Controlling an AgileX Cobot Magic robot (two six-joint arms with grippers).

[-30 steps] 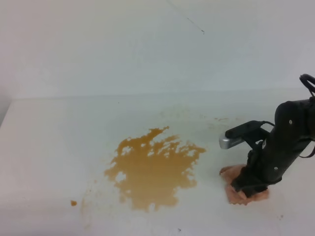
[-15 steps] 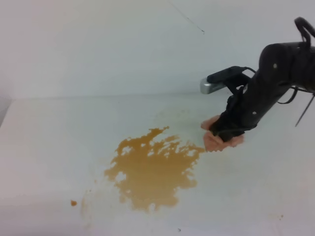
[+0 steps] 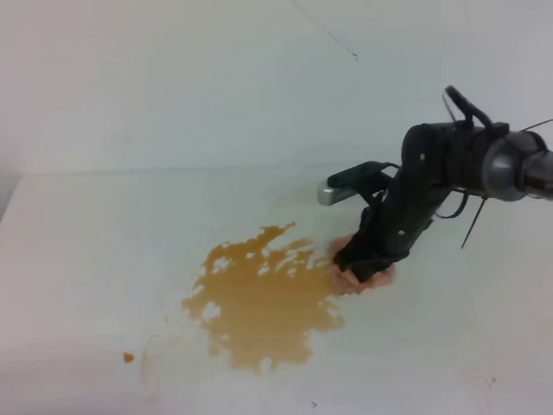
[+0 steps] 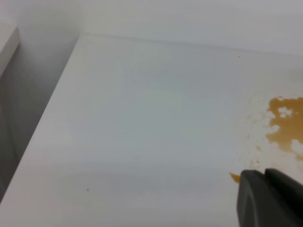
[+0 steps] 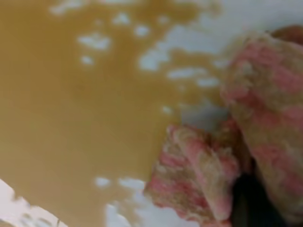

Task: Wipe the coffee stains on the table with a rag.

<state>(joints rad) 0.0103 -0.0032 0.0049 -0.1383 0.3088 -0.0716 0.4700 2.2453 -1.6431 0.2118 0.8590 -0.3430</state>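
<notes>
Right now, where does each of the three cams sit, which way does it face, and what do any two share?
Exterior high: raised in front, looking down at the white glossy table, amber-brown coffee stains and the right gripper shut on the salmon-pink wrinkled rag.
Left wrist: low at the table's left, looking across bare tabletop to the stain's edge; a dark corner of the left gripper shows.
Right wrist: close above the stain, rag in view.
All three share the stain.

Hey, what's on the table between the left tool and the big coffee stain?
In the left wrist view, only small brown specks on white table separate the left tool from the stain.
</notes>
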